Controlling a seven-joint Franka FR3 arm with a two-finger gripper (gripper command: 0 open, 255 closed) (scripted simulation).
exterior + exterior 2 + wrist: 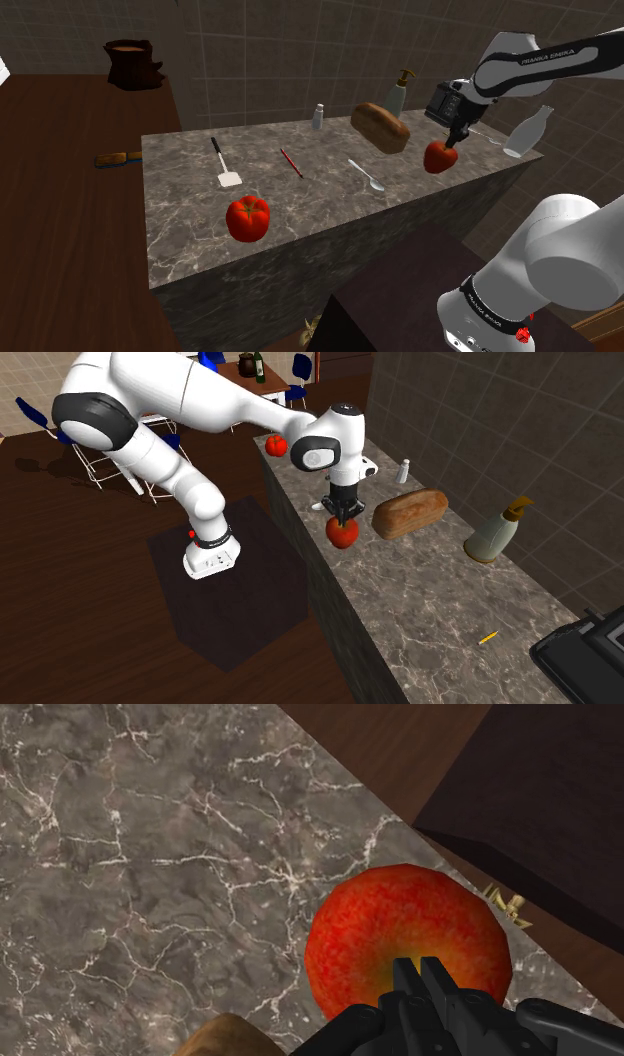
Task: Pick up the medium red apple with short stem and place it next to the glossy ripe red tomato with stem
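Right, shoulder view: the gripper (452, 140) hangs over the table (200, 255) toward the shoulder view's right end. The fingers are nearly together and pinch just the top of the red apple (440, 158). It's a shallow hold, so the apple may slip out on any quick swing. The tomato (248, 218) sits well apart, toward the shoulder view's left and close to the table's front edge. A spoon (366, 176) lies between the two. A low carry could clip the spoon, and a sloppy drop could knock the tomato over the edge. The bread loaf (380, 127) is just beside the apple, so a sideways start may brush it.

Second exterior view: the apple (342, 532) is under the gripper (343, 517), right at the table's (440, 602) long edge with the floor below. If it drops here it probably rolls off. The loaf (410, 512) is near, and the tomato (276, 445) is far down the same edge. I can't tell whether the apple is clear of the surface.

Wrist view: the fingers (408, 979) sit close together on the crown of the apple (400, 934), with most of the fruit bulging beyond them. The grip area is small, so the apple could twist or pop loose. The table (150, 854) edge runs just beside the apple.
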